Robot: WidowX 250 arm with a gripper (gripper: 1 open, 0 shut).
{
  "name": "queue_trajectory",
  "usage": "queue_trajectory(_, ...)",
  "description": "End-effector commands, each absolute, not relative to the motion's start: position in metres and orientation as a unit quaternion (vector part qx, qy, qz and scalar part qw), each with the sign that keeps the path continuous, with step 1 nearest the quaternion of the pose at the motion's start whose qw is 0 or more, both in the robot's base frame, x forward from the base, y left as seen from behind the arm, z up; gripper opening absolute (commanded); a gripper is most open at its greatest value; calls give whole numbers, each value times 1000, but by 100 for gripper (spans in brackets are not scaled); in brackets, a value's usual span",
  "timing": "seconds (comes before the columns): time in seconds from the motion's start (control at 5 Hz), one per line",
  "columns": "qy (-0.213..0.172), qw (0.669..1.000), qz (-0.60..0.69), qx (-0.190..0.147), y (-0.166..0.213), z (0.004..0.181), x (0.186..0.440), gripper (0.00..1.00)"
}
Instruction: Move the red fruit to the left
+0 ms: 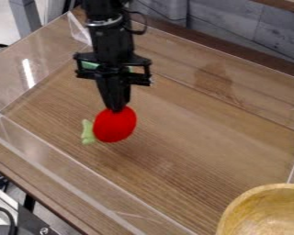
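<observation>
The red fruit (113,126) is egg-shaped, with a light-green leafy stem (87,132) sticking out to its left. It sits just over the wooden table top (211,138), left of centre. My black gripper (114,107) points almost straight down onto the top of the fruit. Its fingers are together and pinch the fruit's upper end. The fruit's top is hidden behind the fingertips.
Clear acrylic walls (39,156) fence in the wooden surface on the left and front. A light wooden bowl (270,211) sits at the bottom right corner. Bare wood stretches to the right of the fruit, and a green object lies behind the arm.
</observation>
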State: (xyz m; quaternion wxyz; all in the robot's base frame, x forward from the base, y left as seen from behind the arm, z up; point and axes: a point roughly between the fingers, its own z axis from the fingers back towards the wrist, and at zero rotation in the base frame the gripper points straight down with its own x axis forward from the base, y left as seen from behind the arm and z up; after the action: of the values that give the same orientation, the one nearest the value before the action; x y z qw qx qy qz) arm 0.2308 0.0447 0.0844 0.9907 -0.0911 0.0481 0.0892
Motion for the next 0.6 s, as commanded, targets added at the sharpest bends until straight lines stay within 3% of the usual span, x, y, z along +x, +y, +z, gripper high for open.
queue_trajectory(0.0, 18, 991, 107, -84, 72, 98, 251, 0)
queue_trajectory(0.4, 10, 987, 140, -78, 114, 94, 274, 0)
